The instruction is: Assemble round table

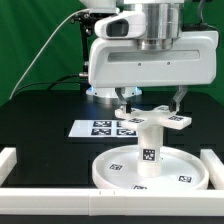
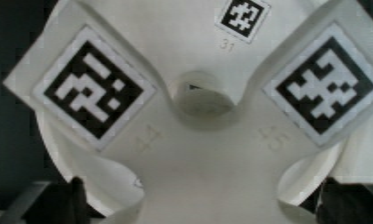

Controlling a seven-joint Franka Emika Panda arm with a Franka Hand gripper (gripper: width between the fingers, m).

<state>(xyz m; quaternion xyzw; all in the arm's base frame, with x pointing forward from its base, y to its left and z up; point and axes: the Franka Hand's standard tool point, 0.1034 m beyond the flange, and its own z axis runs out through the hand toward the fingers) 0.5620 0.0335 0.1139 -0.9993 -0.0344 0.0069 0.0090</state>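
The leg (image 1: 148, 152) is seen standing upright on the round disc (image 1: 115, 166) near the desk's front, with the cross base (image 1: 152, 122) set on top. The jaws (image 1: 152, 100) are spread just above it, gripping nothing; assembly is judged nearly finished.

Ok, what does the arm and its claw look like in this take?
The white glossy plastic robot arm ends in a boxy white hand with rounded corners under a grey metallic cylindrical wrist. The claw has two short dark fingers. A pale cable arcs behind. No markings visible on the arm.
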